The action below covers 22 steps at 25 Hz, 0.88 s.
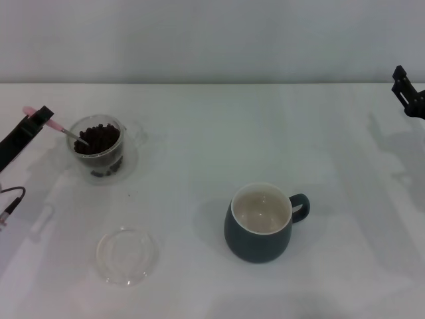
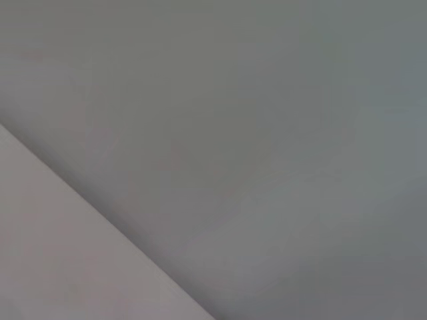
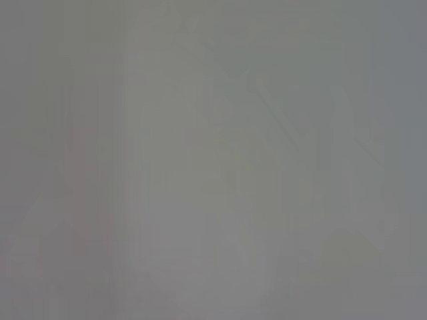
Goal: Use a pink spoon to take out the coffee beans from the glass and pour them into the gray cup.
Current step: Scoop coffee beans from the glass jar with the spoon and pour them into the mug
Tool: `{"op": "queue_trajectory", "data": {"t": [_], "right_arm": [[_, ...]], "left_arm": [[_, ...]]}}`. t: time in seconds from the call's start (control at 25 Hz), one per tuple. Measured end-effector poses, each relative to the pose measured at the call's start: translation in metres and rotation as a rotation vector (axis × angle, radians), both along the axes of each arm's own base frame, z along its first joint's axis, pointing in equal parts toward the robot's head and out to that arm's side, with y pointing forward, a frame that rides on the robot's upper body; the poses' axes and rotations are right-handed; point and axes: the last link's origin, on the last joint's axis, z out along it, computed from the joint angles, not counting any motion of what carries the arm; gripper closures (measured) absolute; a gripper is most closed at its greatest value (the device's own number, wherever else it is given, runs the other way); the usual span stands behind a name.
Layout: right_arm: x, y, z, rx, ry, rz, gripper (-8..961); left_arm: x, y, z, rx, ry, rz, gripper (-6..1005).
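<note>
The glass (image 1: 103, 149) stands at the left of the white table, full of dark coffee beans (image 1: 97, 138). My left gripper (image 1: 41, 117) is at the far left, shut on the pale pink handle of the pink spoon (image 1: 58, 127). The spoon slants down to the right with its metal bowl in the beans. The gray cup (image 1: 261, 222) stands right of the table's middle, handle to the right, cream inside with no beans showing. My right gripper (image 1: 404, 85) is parked at the far right edge, high up. Both wrist views show only blank grey surface.
A shallow flat clear glass dish (image 1: 127, 255) lies near the front left, in front of the glass. A dark cable (image 1: 12, 202) hangs at the far left edge.
</note>
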Motion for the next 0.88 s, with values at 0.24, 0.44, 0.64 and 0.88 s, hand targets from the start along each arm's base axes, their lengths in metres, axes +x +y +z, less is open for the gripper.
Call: {"op": "queue_trajectory", "data": {"t": [0.24, 0.44, 0.64, 0.88], "right_arm": [[-0.003, 0.001, -0.001, 0.001, 0.003, 0.013, 234], [-0.008, 0.003, -0.003, -0.004, 0.009, 0.028, 234], [-0.012, 0.004, -0.005, -0.007, 0.016, 0.043, 234], [-0.014, 0.004, -0.005, -0.006, 0.016, 0.054, 234]], "left_arm": [[0.000, 0.000, 0.002, -0.001, -0.014, 0.003, 870], [0.000, 0.000, 0.005, 0.009, -0.043, -0.002, 870], [-0.001, -0.003, 0.013, 0.027, -0.065, -0.016, 870], [-0.005, -0.009, 0.014, 0.028, -0.085, -0.008, 870]]}}
